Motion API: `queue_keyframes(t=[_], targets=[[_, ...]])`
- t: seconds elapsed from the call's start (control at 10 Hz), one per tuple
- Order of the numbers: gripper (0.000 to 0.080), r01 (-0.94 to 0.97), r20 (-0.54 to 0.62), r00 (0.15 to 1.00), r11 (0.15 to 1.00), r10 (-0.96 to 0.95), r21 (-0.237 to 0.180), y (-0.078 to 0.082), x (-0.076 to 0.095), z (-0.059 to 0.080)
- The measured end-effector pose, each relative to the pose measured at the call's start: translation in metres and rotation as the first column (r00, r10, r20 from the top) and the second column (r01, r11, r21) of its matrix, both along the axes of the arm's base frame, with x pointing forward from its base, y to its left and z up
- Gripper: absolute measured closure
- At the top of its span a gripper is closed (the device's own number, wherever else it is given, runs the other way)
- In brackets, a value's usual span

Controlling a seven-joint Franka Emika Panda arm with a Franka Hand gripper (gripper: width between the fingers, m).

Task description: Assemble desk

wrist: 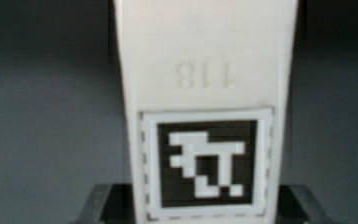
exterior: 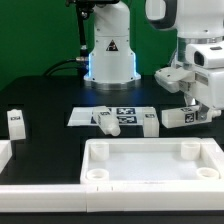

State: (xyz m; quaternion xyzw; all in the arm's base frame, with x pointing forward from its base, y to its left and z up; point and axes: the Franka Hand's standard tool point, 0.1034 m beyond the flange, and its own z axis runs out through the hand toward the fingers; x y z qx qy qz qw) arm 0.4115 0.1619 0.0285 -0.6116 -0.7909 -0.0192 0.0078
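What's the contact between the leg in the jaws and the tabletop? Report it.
Apart. The exterior view shows a strip of dark table between the leg held in the jaws and the tabletop, at its back rim.

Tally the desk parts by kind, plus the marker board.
tabletop: 1
legs: 4 (lone leg, slanted leg, upright leg, held leg in the pincer)
marker board: 1
Total: 6
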Motion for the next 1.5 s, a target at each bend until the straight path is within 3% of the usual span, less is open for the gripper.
queue_keyframes(t=[0.3,0.5,0.7,1.0,1.2,1.3,1.5], targets=[[0.0515,-0.200,0.008,0.980,0.980,0.200,-0.020,-0.003,0.000,-0.001],[0.0515,-0.629,0.002,0.777,0.777,0.630,-0.033,0.008,-0.003,-0.003],[0.0515,-0.681,-0.003,0.732,0.732,0.681,-0.036,-0.001,-0.004,-0.005],[0.0515,-0.804,-0.011,0.593,0.592,0.805,-0.055,-0.005,-0.007,-0.007],[0.0515,-0.869,-0.031,0.493,0.491,0.869,-0.051,0.000,-0.028,-0.014],[0.0515,-0.871,-0.042,0.490,0.489,0.870,-0.040,0.000,-0.039,-0.018],[0.0515,-0.851,-0.046,0.526,0.525,0.849,-0.036,-0.001,-0.040,-0.020]])
